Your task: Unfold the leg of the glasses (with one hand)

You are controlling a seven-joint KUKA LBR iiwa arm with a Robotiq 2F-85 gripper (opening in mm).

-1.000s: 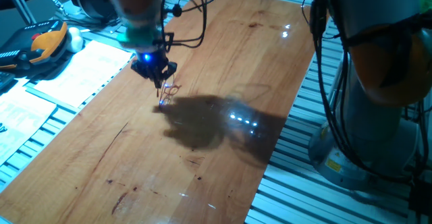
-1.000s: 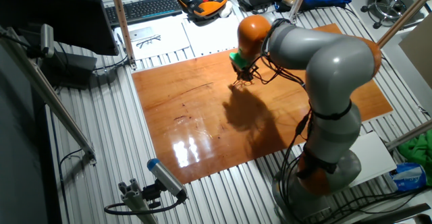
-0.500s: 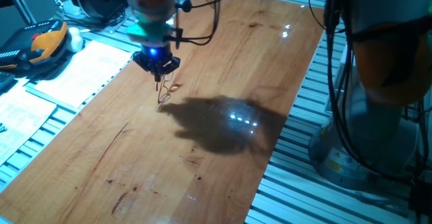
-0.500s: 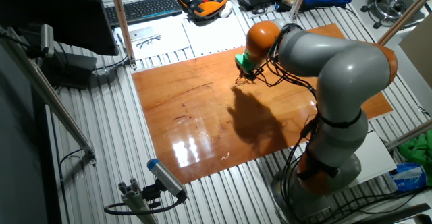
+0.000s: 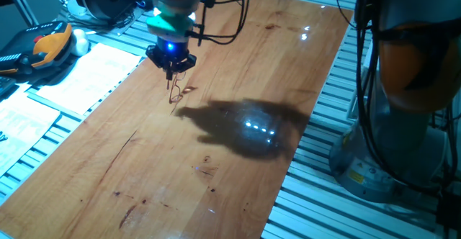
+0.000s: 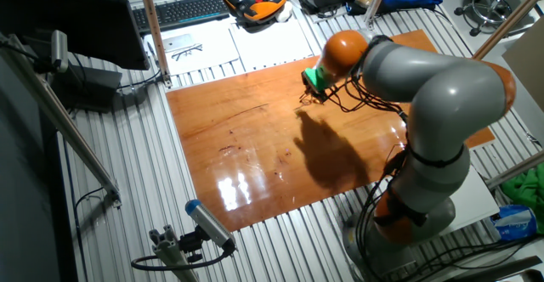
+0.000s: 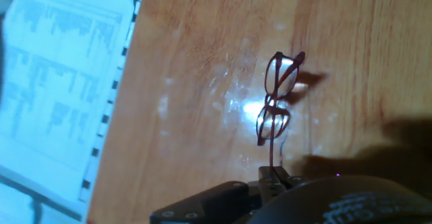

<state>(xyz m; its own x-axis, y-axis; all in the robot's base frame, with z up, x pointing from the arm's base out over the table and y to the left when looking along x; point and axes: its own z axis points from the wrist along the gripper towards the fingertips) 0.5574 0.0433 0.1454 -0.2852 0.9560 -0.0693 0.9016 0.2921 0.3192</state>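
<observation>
Pinched tight, my small black two-fingered gripper [image 5: 171, 68] with its blue glow has hold of one thin leg of the reddish-brown wire-framed glasses [image 7: 277, 100], and the frame dangles below me over the far left part of the glossy wooden tabletop [image 5: 238, 160]. From the hand view, the leg runs straight up into my fingertips while the two little oval lenses hang beyond, their lower edge close to the wood; I can't tell whether it touches. My guess: holding by the leg lets the frame's own weight swing the hinge open, since I've only one hand. Left of the board lie white printed sheets [image 7: 61, 82]; their text is too blurred to read. No brand or label visible on the glasses.
</observation>
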